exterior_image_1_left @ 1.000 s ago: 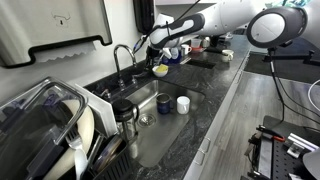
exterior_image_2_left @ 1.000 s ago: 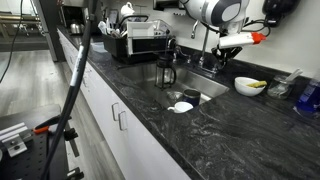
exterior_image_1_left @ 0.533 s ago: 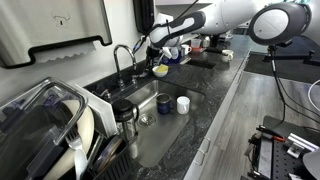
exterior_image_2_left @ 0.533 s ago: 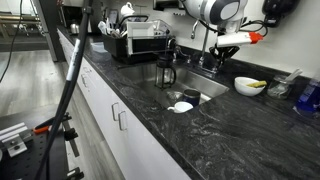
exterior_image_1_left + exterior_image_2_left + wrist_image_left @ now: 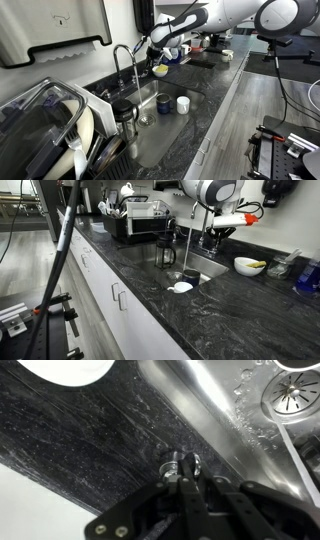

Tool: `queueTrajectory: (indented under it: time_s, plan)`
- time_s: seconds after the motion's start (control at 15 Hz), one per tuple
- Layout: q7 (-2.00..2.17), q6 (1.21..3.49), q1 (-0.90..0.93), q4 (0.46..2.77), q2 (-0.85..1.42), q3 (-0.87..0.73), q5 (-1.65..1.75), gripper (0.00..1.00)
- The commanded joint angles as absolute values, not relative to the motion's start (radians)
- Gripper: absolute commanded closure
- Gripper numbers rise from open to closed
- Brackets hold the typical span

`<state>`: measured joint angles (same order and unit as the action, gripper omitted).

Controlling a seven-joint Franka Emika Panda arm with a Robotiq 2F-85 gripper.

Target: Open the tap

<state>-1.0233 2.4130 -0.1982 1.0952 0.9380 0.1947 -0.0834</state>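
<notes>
Chrome tap [image 5: 124,58] at far edge of sink [image 5: 205,400], water stream [image 5: 187,252] falling from spout: opening looks done. Gripper [image 5: 184,473] nearly closed, apparently pinching handle [image 5: 183,460] at tap base; release left.

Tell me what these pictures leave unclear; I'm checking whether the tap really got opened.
- Wrist view: the black tool covers most of the small chrome handle, so its grip is unclear. The steel sink drain is cut by the frame edge.
- In an exterior view: the base handles of the tall chrome gooseneck tap are too small to read.
</notes>
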Motion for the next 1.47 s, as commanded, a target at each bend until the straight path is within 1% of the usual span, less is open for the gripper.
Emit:
queueTrajectory:
  time_s: [0.0, 0.73, 0.8, 0.87, 1.0, 1.07, 1.13, 1.4]
  plan:
    - [-1.003, 2.480, -0.173, 1.264, 0.832, 0.215, -0.098, 0.97]
    - [-0.618, 2.712, -0.123, 1.482, 0.731, 0.193, -0.023, 0.97]
    - [-0.584, 2.722, -0.120, 1.490, 0.728, 0.190, -0.008, 0.72]
    - [-0.561, 2.728, -0.118, 1.499, 0.724, 0.190, 0.007, 0.62]
    - [-0.547, 2.725, -0.106, 1.514, 0.713, 0.202, 0.014, 0.50]
    - [-0.536, 2.724, -0.096, 1.518, 0.707, 0.206, 0.016, 0.42]
    - [-0.523, 2.721, -0.087, 1.521, 0.701, 0.205, 0.017, 0.35]
    - [-0.403, 2.730, -0.038, 1.547, 0.665, 0.146, 0.049, 0.08]
